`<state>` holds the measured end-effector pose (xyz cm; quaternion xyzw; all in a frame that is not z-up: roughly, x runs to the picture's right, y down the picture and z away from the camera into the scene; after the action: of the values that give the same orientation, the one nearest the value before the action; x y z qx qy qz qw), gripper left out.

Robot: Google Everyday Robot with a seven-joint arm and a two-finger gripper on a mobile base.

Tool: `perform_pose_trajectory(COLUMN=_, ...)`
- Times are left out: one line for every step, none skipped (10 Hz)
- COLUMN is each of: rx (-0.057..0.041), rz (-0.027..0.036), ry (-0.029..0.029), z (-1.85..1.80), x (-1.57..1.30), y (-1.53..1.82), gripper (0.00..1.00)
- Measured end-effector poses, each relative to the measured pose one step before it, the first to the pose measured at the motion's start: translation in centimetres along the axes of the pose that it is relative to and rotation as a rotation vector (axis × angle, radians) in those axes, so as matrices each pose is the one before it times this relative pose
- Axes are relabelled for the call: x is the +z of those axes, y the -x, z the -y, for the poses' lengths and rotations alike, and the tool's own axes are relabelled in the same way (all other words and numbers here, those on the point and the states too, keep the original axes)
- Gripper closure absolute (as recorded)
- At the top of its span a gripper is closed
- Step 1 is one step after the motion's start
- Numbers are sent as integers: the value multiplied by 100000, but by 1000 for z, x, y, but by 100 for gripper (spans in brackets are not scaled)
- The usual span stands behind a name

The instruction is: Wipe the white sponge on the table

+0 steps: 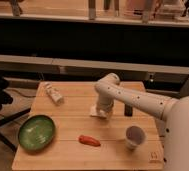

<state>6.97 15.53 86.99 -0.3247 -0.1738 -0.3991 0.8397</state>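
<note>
On my feed the gripper (102,105) is down on the white sponge (97,112), mid-table (70,122). Honestly can't tell its grip. The white cup sits nearer me, the green bowl (36,132) farther off.

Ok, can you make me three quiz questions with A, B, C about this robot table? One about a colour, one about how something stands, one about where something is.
1. What colour is the bowl? A blue, B green, C yellow.
2. How is the white cup? A upright, B lying on its side, C upside down.
3. Where is the claw? A over the bowl, B over the cup, C down at the white sponge.

Answers: B, its inside looks green. A, its open mouth faces up. C, the arm reaches down to the sponge in the middle of the table.
</note>
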Motion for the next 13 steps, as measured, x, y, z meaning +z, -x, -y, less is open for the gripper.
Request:
perform_pose_trajectory(rx=-1336, rz=5, ry=363, z=776, x=-170, y=-357, gripper=81)
perform_pose_trajectory(rx=-93, rz=-57, ry=460, z=213, x=-63, y=-65, gripper=93)
perform_pose_trajectory(rx=434, rz=-96, ry=315, z=127, x=-89, y=115, gripper=98)
perform_pose_trajectory(rx=210, rz=-178, ry=292, z=-43, x=-18, y=100, gripper=98)
perform_pose_trajectory(rx=-1602, rz=-245, ry=196, z=24, x=50, y=137, gripper=98)
perform_pose_trajectory(rx=-3547, rz=-396, ry=-200, z=499, x=61, y=296, gripper=98)
perform_pose_trajectory(rx=-1821, rz=-200, ry=-273, z=691, x=53, y=407, gripper=98)
perform_pose_trajectory(rx=-514, rz=-257, ry=-127, z=135, x=-18, y=-195, gripper=98)
perform_pose_trajectory(rx=-576, rz=-191, ry=-24, z=-206, x=11, y=-408, gripper=98)
perform_pose_trajectory(rx=-127, rz=-46, ry=151, z=-367, x=42, y=-247, gripper=98)
perform_pose_trajectory(rx=-632, rz=-61, ry=346, z=-220, x=98, y=-8, gripper=98)
perform_pose_trajectory(rx=-549, rz=54, ry=125, z=15, x=231, y=-202, gripper=98)
perform_pose_trajectory(rx=-1041, rz=-139, ry=-61, z=200, x=3, y=-158, gripper=98)
